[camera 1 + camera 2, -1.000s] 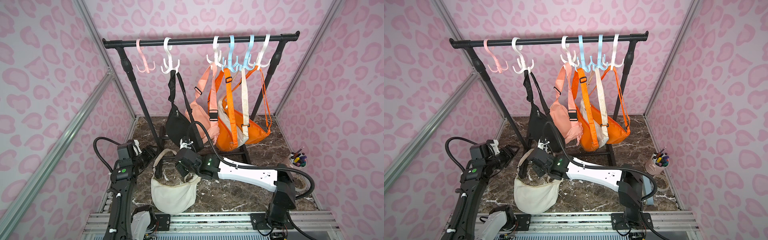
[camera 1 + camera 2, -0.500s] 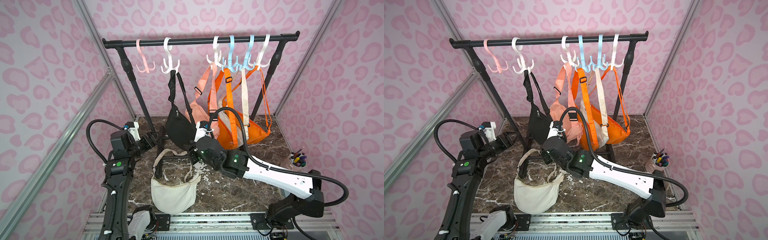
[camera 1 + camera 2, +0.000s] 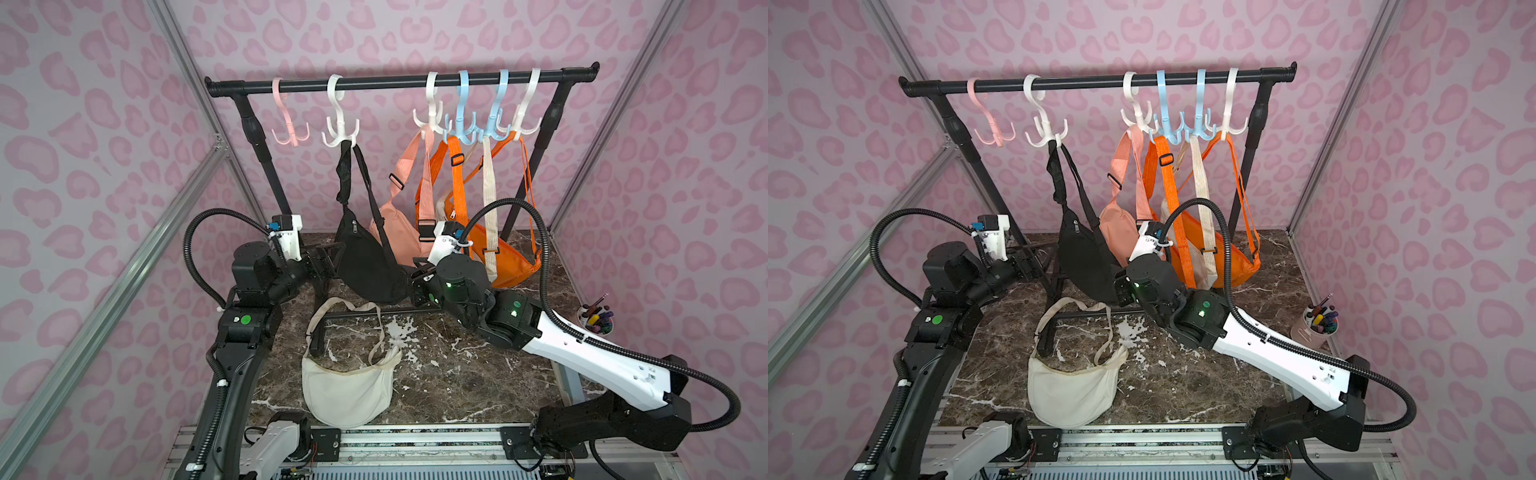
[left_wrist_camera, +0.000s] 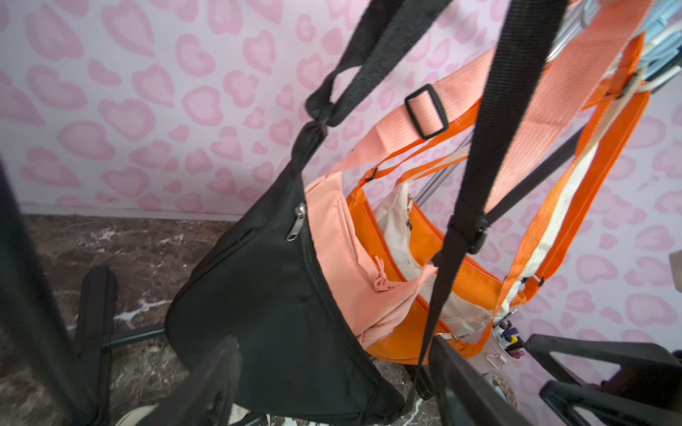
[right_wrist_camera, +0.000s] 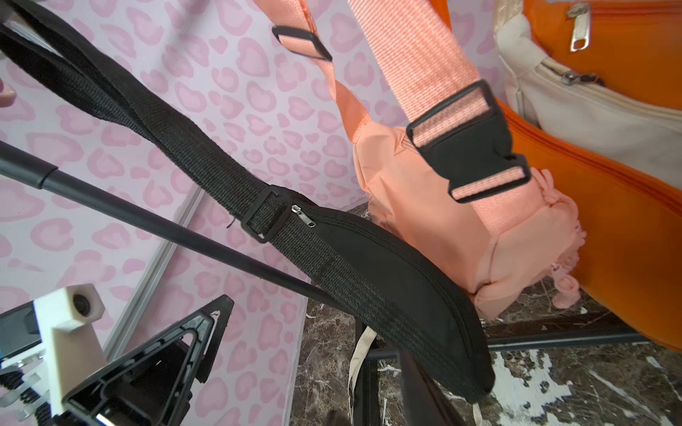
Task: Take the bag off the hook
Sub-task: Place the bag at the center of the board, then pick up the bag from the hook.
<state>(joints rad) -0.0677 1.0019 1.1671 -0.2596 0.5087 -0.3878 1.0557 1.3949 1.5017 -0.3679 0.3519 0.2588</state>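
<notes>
A soft black fabric sling bag hangs by its woven black strap from a white plastic pronged hook on the black metal rail, its body low over the brown marble counter beside a peach fabric bag. Light and limp, it will likely sag and swing rather than hold its shape, so the rough, flat strap up near the hook looks a surer hold than the smooth body. The left arm's fingers stand wide apart and empty at the bag's left side; the right arm's fingers sit part open, nothing between them, at its other end.
</notes>
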